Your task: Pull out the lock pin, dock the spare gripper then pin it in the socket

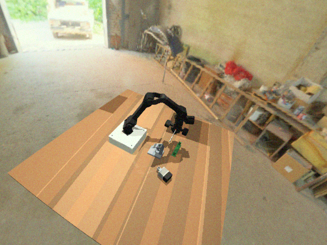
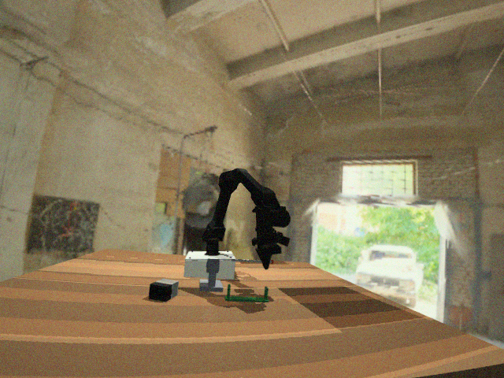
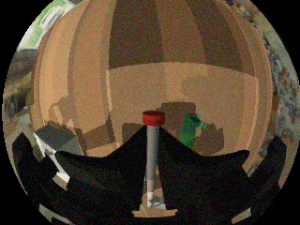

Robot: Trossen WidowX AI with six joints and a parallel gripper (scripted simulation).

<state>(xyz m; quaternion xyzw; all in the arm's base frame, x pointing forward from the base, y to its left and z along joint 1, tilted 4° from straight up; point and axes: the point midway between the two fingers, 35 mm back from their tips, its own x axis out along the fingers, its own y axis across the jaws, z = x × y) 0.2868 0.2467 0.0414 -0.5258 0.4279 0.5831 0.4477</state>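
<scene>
My gripper (image 1: 174,131) (image 2: 266,266) (image 3: 152,127) is shut on the lock pin (image 1: 171,136) (image 3: 152,157), a thin grey rod with a red head. The pin is held above the table, its free end apart from the mount in the top view. The grey mount (image 1: 156,151) (image 2: 211,287) with its upright socket stands between the arm's base and the spare gripper. The spare gripper (image 1: 164,173) (image 2: 163,289) (image 3: 58,142), a pale block with a black end and a small spigot, lies on the table away from the mount. Most of the mount is hidden in the wrist view.
A green holder (image 1: 176,149) (image 2: 246,299) (image 3: 188,130) with two upright ends stands on the table beside the mount, below and near my gripper. The arm's white base box (image 1: 123,139) (image 2: 195,269) is behind the mount.
</scene>
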